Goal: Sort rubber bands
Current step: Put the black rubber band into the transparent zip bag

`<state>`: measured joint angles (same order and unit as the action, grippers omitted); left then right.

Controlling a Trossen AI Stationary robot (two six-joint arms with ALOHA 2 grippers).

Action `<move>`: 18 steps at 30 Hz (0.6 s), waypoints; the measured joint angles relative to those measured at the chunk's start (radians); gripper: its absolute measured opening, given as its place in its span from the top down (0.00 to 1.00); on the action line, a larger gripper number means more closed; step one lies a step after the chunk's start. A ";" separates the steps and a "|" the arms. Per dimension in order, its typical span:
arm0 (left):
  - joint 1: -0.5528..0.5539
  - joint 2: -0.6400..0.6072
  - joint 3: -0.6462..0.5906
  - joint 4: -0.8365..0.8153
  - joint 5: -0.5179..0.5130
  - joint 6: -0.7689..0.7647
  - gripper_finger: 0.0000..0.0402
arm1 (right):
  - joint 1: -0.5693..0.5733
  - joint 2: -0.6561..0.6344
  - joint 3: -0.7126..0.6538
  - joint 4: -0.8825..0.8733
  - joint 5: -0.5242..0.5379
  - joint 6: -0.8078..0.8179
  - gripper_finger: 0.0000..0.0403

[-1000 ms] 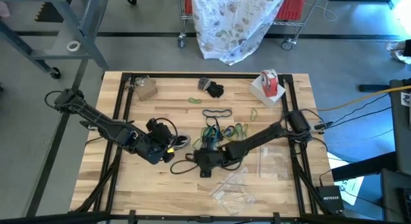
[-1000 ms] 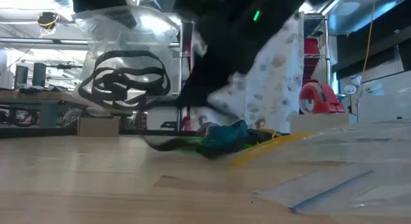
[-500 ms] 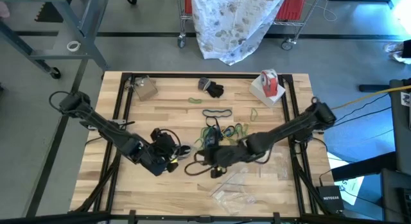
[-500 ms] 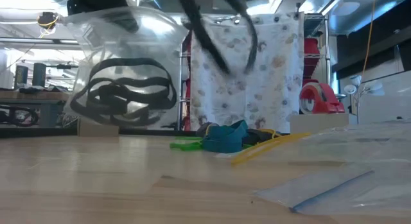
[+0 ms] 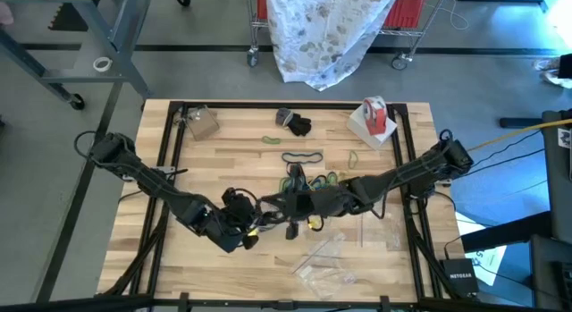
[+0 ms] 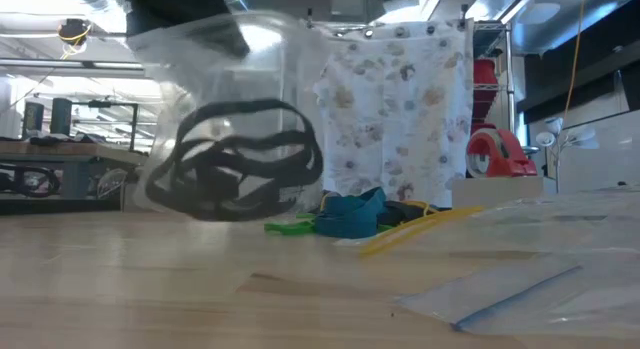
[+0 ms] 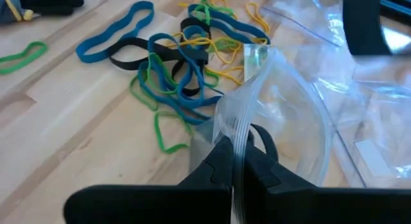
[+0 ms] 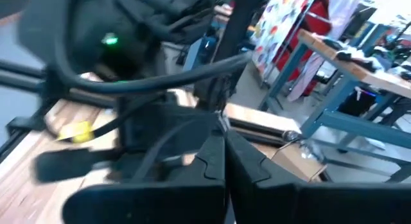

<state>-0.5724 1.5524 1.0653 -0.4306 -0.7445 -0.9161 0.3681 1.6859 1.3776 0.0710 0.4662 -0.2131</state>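
Rubber bands (image 7: 176, 63) are lying tangled mid-table while the left gripper (image 7: 234, 169), clamped on the clear bag (image 6: 215, 89) rim, is holding it up so the right gripper (image 5: 290, 205), pinching a black band (image 8: 154, 150), can feed it in.

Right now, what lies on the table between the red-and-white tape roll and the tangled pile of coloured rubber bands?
In the high view, one small green rubber band lies between the tape roll and the pile; otherwise bare wood.

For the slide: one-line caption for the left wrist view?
Left gripper pinching a clear bag beside a tangle of rubber bands.
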 joint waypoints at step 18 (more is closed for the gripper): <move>0.011 -0.002 0.000 0.055 -0.021 0.001 1.00 | -0.021 0.094 0.000 0.061 -0.032 0.049 1.00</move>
<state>-0.5614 1.5501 1.0649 -0.3752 -0.7658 -0.9150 0.3473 1.7802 1.3777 0.1319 0.4339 -0.1643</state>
